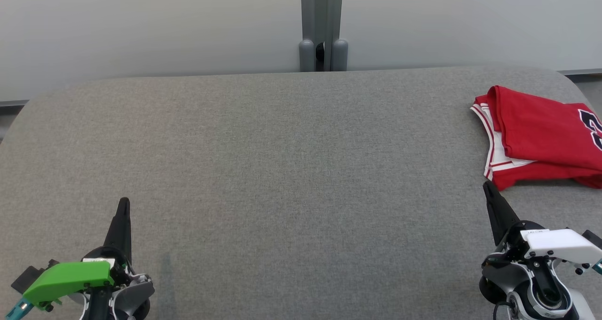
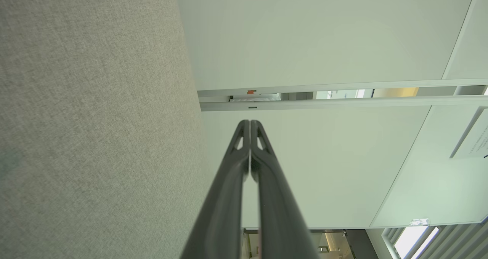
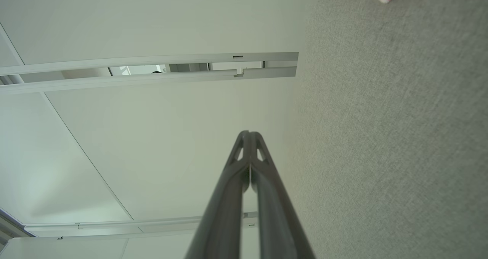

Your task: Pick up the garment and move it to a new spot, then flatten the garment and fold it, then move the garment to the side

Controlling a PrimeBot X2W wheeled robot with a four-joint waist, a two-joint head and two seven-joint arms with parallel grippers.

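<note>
Garment [image 1: 545, 136], red, white-trimmed: lay folded at far right of grey counter [image 1: 282, 169]. Left claw [image 1: 123, 202]: hung over near left, fully closed, held nothing. Right claw [image 1: 487, 185]: closed, empty, tip just beside garment's near corner.

Grey fabric table [image 1: 282, 169] before pale wall panels [image 1: 141, 23], grey post [image 1: 322, 23] between them, perhaps a window [image 2: 411, 242] beyond.
</note>
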